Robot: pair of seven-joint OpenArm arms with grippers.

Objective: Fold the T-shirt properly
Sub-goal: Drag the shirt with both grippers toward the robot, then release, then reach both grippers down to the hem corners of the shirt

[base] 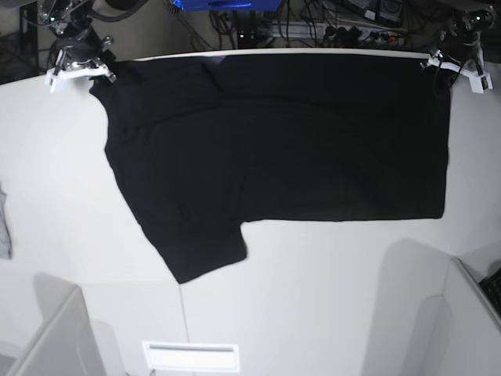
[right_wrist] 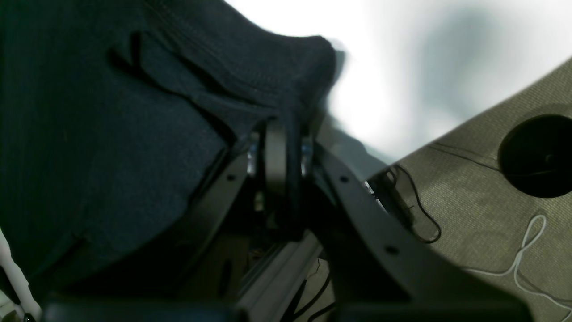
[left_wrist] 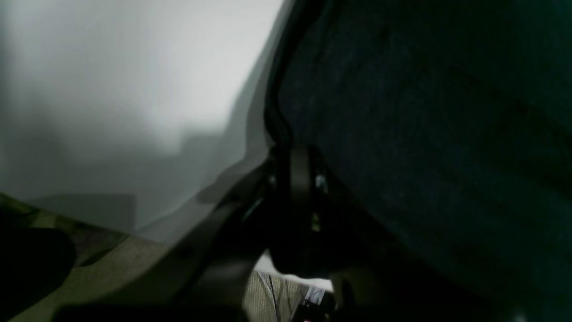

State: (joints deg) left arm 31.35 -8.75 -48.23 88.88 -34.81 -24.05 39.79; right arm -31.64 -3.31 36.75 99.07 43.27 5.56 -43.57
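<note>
- The T-shirt lies spread across the upper half of the base view on the white table, plain black side up, with one short sleeve reaching down toward the lower left of centre.
- The right gripper sits at the upper left of the base view, at the shirt's top left corner by the far table edge.
- In the right wrist view its jaws are pressed together on a bunched fold of the dark cloth, which fills the left of that frame.
- The left gripper sits at the upper right of the base view, at the shirt's top right corner.
- In the left wrist view its jaws are likewise pinched on the shirt's edge, the fabric filling the right side.
- A small grey cloth scrap shows at the left edge of the base view, well apart from the shirt.
</note>
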